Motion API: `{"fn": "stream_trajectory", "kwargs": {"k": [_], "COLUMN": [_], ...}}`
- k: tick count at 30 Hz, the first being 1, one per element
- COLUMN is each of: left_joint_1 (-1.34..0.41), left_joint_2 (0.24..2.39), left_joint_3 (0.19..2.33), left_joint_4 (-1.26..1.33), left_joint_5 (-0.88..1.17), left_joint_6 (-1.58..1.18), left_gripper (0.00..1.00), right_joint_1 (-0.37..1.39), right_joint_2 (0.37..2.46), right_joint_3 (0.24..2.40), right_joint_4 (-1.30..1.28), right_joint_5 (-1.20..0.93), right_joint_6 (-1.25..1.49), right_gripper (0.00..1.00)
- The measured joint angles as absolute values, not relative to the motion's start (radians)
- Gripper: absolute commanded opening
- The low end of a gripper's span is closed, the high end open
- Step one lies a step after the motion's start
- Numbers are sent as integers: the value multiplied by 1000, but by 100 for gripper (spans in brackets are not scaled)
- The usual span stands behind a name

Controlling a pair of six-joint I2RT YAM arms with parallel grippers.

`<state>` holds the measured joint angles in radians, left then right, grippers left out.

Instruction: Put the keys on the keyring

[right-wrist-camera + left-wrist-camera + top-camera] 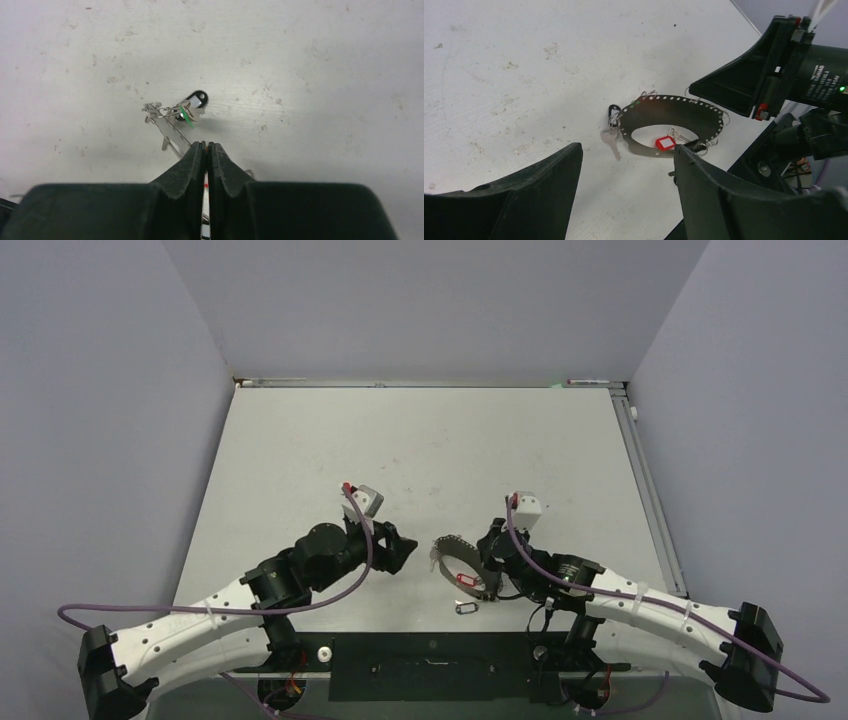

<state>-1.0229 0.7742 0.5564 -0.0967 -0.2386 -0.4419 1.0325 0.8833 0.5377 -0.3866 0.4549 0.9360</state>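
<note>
The keyring (452, 545) is a flat silvery perforated loop with wire clips, held tilted over the table. My right gripper (487, 558) is shut on its near-right rim; in the right wrist view the gripper (206, 144) pinches the ring (170, 127) edge-on. A red tag (665, 143) hangs inside the loop (674, 112). A silvery key (610, 141) with a black tag (613, 111) sits at the ring's far end, touching the table. A green tag (186, 116) shows there too. My left gripper (405, 550) is open and empty, just left of the ring, and also shows in the left wrist view (628, 148).
The black-tagged key (467, 608) rests near the table's front edge, by the black base plate (430, 665). Grey walls enclose the table on three sides. A metal rail (650, 490) runs along the right edge.
</note>
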Motion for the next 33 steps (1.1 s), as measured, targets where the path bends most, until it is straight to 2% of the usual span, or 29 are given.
{"fn": "stream_trajectory", "kwargs": {"k": [8,11,18,20,27,33], "left_joint_1": [-1029,-1029,-1029,-1029,-1029,-1029], "left_joint_2": [635,603,551,537,489,550], "left_joint_3": [630,678,768,763,654,634], "left_joint_4": [-182,-236,-303,-299,-204,-72], "left_joint_5": [-204,-181,-88,-61,6,5], "left_joint_6": [-451,-437,-296,-249,-170,-199], "left_gripper": [68,76,89,97,96,96], "right_joint_1": [1042,1042,1042,1043,1074,1131], "right_joint_2": [886,873,856,856,849,836], "right_joint_3": [609,616,618,619,643,667], "right_joint_4": [-244,-200,-107,-81,13,54], "right_joint_5": [402,366,250,213,139,158], "right_joint_6": [617,532,397,376,349,344], "right_gripper": [5,5,5,5,5,5]}}
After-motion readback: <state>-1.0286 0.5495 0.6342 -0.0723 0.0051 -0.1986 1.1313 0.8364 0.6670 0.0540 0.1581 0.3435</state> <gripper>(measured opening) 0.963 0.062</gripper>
